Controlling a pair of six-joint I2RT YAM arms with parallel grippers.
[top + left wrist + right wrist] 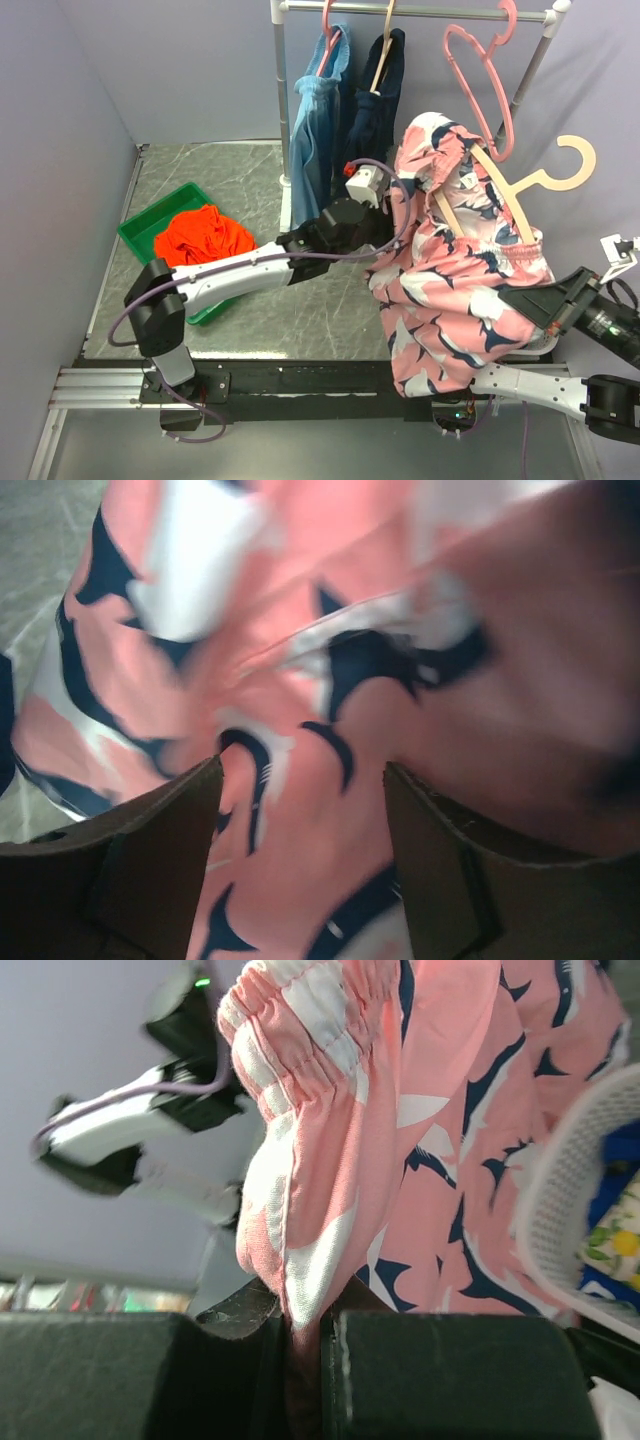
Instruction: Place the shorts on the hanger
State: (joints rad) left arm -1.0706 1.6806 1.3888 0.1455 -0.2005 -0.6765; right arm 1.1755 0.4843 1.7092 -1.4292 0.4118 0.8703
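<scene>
The pink shorts (455, 285) with navy and white shapes hang in the air at the right, draped over the tan hanger (512, 200). The hanger's arms run inside the waistband and its hook (572, 160) sticks out to the upper right. My right gripper (540, 300) is shut on a fold of the shorts (330, 1150); in the right wrist view the gripper (305, 1315) pinches pink cloth. My left gripper (388, 205) is at the shorts' left edge. In the left wrist view the gripper (300, 770) stands open, the printed fabric (330, 650) close in front of it.
A green bin (140, 228) holding an orange cloth (205, 237) sits at the left. Behind, a rack rail (430, 11) carries a light-blue garment (318, 110), a dark navy garment (375, 100) and pink hangers (482, 70). A white basket (555, 1210) with lemon-print cloth (615, 1240) lies below the shorts.
</scene>
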